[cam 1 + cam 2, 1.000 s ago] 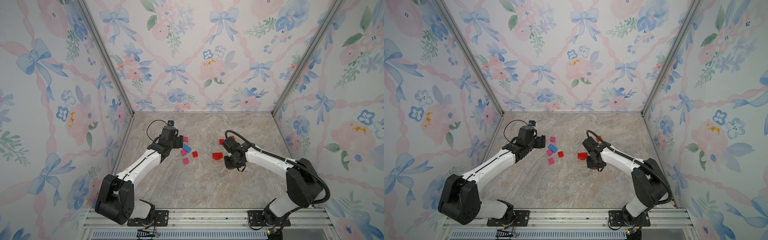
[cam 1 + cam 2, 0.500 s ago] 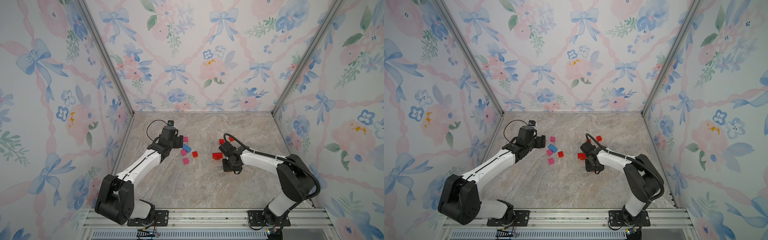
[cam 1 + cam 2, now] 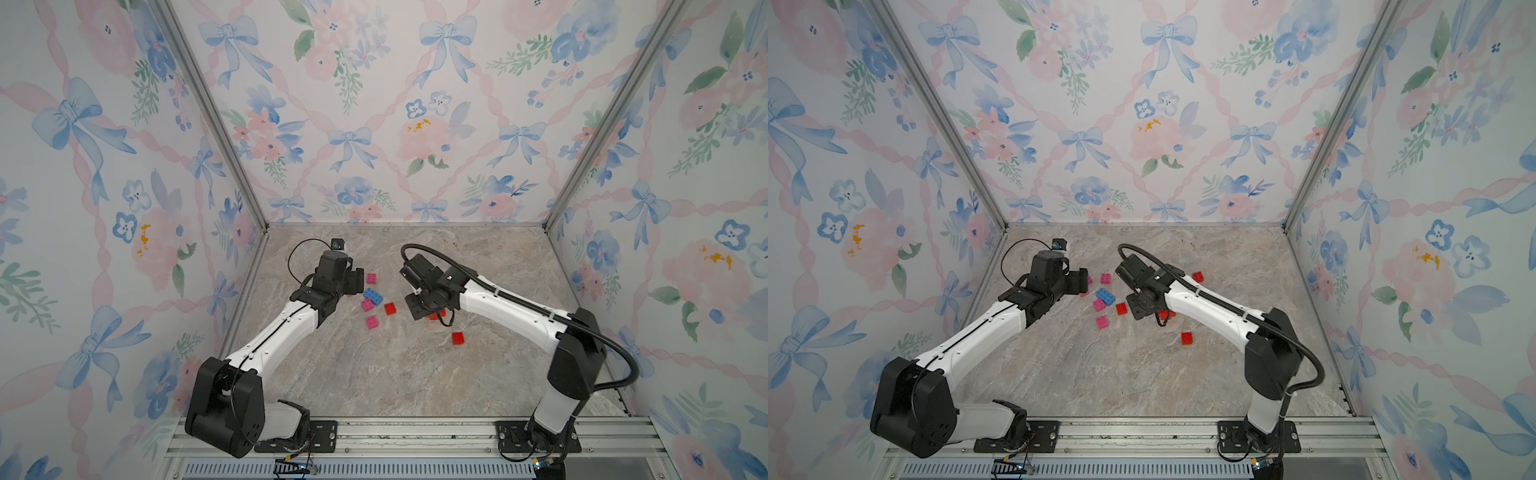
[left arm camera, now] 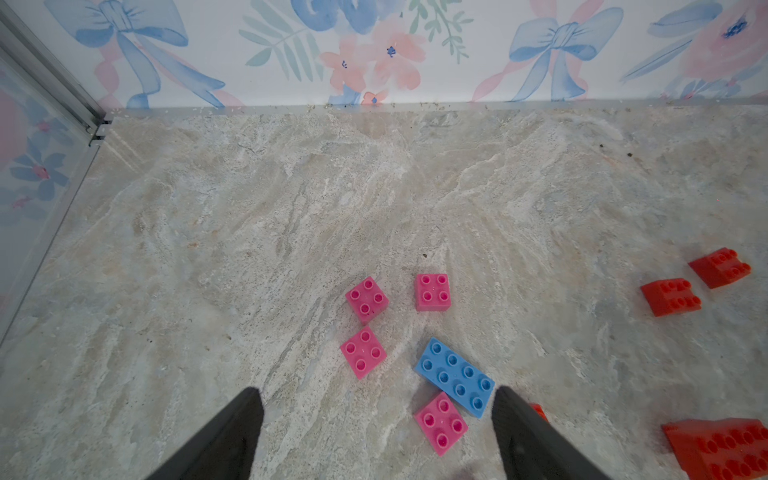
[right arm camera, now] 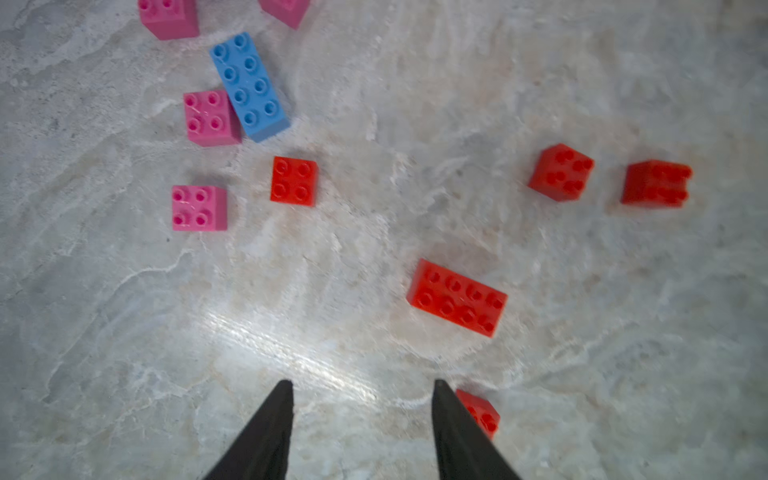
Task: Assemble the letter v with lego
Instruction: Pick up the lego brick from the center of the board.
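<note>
Left tool and right tool gape empty; right finger partly hides a red brick.

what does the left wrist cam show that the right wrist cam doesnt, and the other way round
Only the left wrist view: the floral wall, a metal corner post and the open left pincer.
Only the right wrist view: the open right pincer, a small red brick right beside one of its fingers, and the long red brick seen whole.
Both: the blue brick, pink bricks and the marble table.
</note>
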Tool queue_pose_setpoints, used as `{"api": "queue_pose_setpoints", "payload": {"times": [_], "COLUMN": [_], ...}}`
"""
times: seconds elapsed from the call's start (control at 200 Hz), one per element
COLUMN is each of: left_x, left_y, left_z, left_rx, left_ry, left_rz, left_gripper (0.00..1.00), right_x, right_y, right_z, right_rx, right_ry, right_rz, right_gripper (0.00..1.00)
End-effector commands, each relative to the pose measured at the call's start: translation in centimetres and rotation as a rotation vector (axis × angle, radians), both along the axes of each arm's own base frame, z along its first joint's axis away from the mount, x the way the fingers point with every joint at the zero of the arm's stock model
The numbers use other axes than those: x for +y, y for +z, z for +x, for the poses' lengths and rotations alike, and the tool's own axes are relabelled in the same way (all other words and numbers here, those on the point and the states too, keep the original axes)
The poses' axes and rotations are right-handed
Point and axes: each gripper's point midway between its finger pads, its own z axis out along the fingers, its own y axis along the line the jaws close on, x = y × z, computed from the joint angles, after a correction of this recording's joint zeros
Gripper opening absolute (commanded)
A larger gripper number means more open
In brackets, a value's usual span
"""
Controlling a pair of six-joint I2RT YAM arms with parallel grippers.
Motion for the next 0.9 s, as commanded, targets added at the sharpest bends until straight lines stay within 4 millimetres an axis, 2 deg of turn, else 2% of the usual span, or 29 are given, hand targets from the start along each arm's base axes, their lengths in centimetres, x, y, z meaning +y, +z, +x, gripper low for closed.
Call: {"api": "queue_pose_setpoints", "payload": {"times": [0.0, 0.12, 0.185, 0.305, 0.525, 0.73, 0.895], "left_x": [0.4, 2.0, 2.6, 3.0, 3.3, 3.4, 3.5], "left_y": [0.1, -0.1, -0.3, -0.2, -0.1, -0.1, -0.1], "left_z": [0.1, 0.8, 0.9, 0.9, 1.0, 1.0, 1.0], "left_rx": [-0.002, 0.017, 0.020, 0.016, 0.012, 0.012, 0.011], "left_ry": [0.004, 0.033, 0.052, 0.060, 0.067, 0.069, 0.068], "left_rz": [-0.034, -0.099, -0.100, -0.094, -0.087, -0.083, -0.084], "left_gripper": [0.87, 0.86, 0.86, 0.86, 0.87, 0.87, 0.87], "right_x": [1.4, 4.6, 5.5, 6.5, 6.9, 6.8, 6.4], "right_y": [-4.5, -6.3, -7.2, -8.7, -10.9, -11.6, -11.2], "right_z": [1.0, 2.0, 2.6, 3.5, 4.5, 4.9, 5.2], "right_rx": [0.109, 0.125, 0.128, 0.142, 0.158, 0.172, 0.162], "right_ry": [0.027, 0.043, 0.036, 0.020, 0.004, -0.015, -0.031], "right_rz": [-0.056, -0.009, 0.005, 0.030, 0.022, 0.020, 0.016], "right_gripper": [0.52, 0.58, 0.63, 0.62, 0.54, 0.44, 0.35]}}
